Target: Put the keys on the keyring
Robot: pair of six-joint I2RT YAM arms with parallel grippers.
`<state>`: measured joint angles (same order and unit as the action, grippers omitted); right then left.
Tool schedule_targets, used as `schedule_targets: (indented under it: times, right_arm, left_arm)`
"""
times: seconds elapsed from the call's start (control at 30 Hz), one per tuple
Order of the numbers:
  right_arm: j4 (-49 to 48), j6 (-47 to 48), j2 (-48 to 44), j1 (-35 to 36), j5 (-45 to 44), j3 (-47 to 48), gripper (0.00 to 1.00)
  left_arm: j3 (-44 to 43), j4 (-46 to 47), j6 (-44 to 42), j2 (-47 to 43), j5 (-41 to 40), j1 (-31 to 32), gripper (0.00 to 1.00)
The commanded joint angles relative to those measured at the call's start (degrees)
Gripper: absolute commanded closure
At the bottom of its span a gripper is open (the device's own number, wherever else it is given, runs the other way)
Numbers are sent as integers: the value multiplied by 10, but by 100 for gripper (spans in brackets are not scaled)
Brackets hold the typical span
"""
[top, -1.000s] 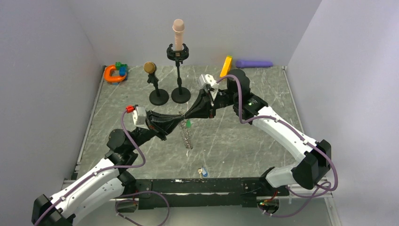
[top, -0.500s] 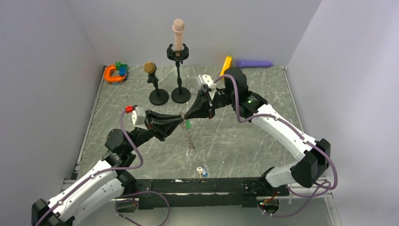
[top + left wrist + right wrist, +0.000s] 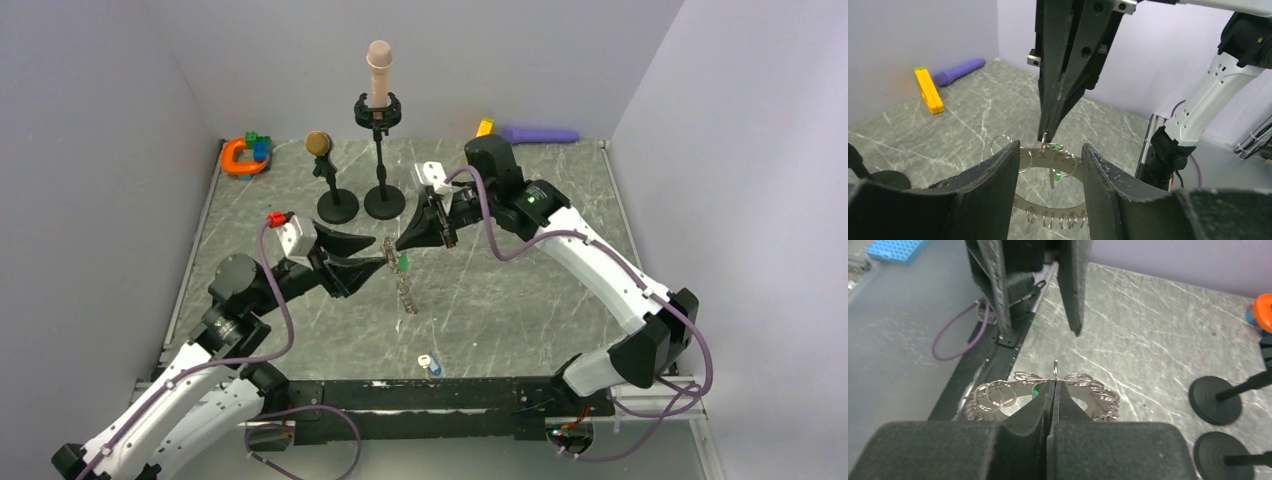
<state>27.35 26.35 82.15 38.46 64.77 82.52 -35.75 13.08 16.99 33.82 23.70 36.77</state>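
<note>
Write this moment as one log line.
left gripper: open | right gripper: shut on keyring | keyring: hanging | green key: on keyring

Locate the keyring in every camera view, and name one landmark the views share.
Top external: the keyring shows edge-on near the middle of the table.
Left wrist: lower centre, framed by the open jaws of the left gripper.
Right wrist: lower centre-left, just past the shut jaws of the right gripper.
Shared landmark: the green key, right at the ring in all three.
</note>
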Motion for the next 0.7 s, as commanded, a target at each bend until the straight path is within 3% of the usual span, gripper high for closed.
schedule_targets:
  times: [0.0,0.13,0.23,0.67]
  right_arm:
    - [180,184,29,3,-32,100,100]
    - [287,293,49,15,-88,152,100]
    - [342,357,57,26,-124,176,100]
    - [437,453,81,63,-203,230,100]
  left_arm:
    - [-116,-213,-94,13,32,-9,46]
    - [-181,-322,-139,41,50,-9,41]
    - [-207,-352,-159,65,66,-9,33]
    - [-244,-343,-192,173,100,-6,38]
